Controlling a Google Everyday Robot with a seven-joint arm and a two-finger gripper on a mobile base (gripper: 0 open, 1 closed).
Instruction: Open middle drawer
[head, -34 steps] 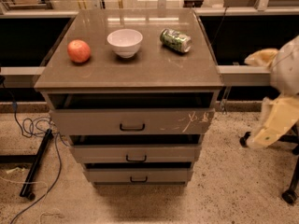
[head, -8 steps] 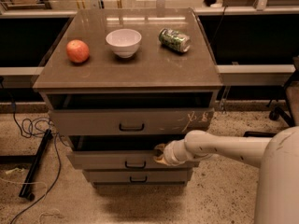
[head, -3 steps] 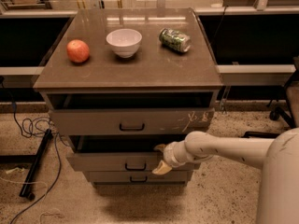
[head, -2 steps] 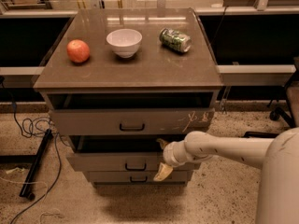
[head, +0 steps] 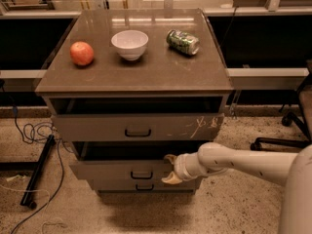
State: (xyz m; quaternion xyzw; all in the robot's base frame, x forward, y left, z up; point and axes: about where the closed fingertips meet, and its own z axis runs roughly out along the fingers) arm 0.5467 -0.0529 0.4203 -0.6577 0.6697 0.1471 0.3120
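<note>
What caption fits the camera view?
Gripper at the partly open middle drawer, just right of its handle.

1. Grey-brown drawer cabinet [head: 146,79]: centre of view, standing on the floor.
2. Round red apple [head: 82,53]: on the cabinet top, left.
3. White ceramic bowl [head: 129,44]: on the top, between the apple and the can.
4. Green metal drink can [head: 183,41]: on its side, right of the bowl.
5. Widest, scratched top drawer [head: 97,126]: directly under the top, partly out.
6. Plain-fronted grey-brown middle drawer [head: 105,169]: below the top drawer, partly out.
7. Narrowest bottom drawer [head: 117,185]: beneath the middle drawer.
8. Cream two-finger gripper [head: 168,168]: before the middle drawer's front, just right of its handle, fingers apart; its arm enters from the right.
9. Black cables [head: 34,130]: on the floor, left of the cabinet.
</note>
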